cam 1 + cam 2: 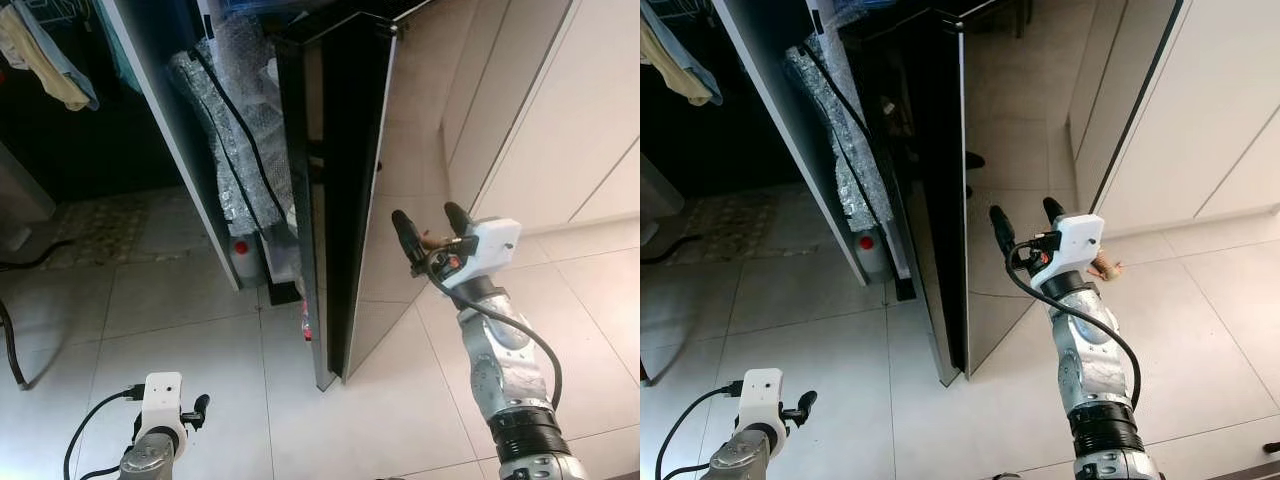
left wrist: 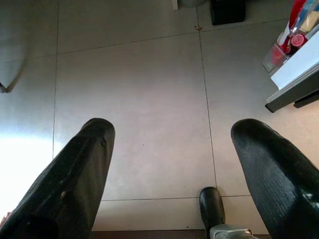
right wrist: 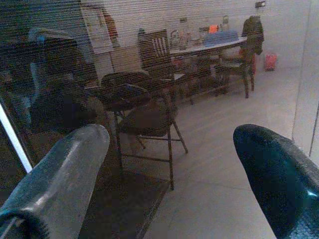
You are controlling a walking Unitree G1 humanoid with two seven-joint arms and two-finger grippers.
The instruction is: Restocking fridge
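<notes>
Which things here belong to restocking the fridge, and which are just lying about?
Belongs to the job: fridge door, open; right gripper, raised by the door, fingers apart; left gripper, low over the floor.
Lying about: bubble wrap; red-capped bottle; hanging cloth.

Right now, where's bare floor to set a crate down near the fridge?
Free: tiles between the left claw and the fridge door edge, and tiles right of the right claw toward the cabinets. Crowded: the gap behind the door, packed with foil wrap and a red-capped jug.
</notes>
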